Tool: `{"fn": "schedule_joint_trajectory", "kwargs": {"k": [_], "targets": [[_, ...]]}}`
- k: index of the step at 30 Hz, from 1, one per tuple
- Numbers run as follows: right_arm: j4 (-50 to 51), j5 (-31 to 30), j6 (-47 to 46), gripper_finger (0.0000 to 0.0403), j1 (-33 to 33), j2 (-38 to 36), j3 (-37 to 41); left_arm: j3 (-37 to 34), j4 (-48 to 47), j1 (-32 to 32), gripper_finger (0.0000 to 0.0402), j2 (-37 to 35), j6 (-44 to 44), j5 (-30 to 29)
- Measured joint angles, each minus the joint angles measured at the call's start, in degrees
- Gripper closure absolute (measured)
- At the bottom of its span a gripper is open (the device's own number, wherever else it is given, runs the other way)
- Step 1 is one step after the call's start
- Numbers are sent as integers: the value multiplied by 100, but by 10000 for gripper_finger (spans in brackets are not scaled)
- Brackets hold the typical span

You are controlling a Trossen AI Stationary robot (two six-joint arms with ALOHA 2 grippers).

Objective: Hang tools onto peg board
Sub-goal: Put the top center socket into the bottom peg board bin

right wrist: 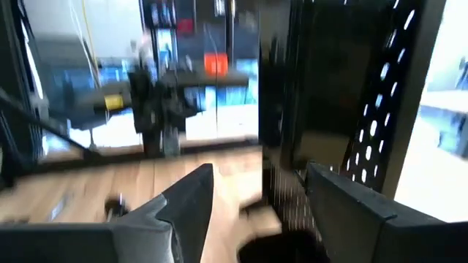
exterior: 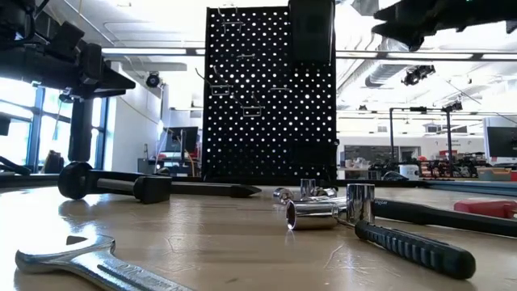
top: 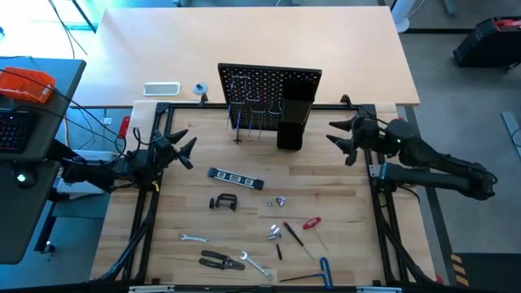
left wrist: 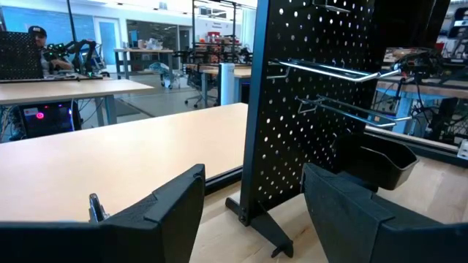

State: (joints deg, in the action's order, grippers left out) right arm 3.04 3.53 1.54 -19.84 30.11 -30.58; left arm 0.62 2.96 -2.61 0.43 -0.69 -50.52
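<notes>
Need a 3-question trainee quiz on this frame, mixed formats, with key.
1. True or false: the dark level already hangs on the peg board.
2. Which lies nearest the table's front edge? A) C-clamp B) blue-handled hex key C) level
3. Fill in: both the left gripper and the right gripper are ____ and hold nothing.

Key: 1 false, it lies on the table. 2 B. 3 open.

Matt black perforated peg board (top: pixel 269 84), pale wood-grain table (top: pixel 326 195), glossy chrome sockets (exterior: pixel 317 212)
</notes>
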Motion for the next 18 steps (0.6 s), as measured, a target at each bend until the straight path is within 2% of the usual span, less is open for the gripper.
{"fn": "schedule_joint_trajectory", "kwargs": {"k": [6, 13, 18], "targets": [[1429, -4, -19, 190, 0, 614, -538, 0, 2, -2, 179, 0, 0, -2], [2976, 12, -200, 190, 0, 1051, -606, 1, 2, -1, 179, 0, 0, -2], [3077, 511, -469, 190, 27, 1188, -606, 0, 1, -1, 179, 0, 0, 0]]}}
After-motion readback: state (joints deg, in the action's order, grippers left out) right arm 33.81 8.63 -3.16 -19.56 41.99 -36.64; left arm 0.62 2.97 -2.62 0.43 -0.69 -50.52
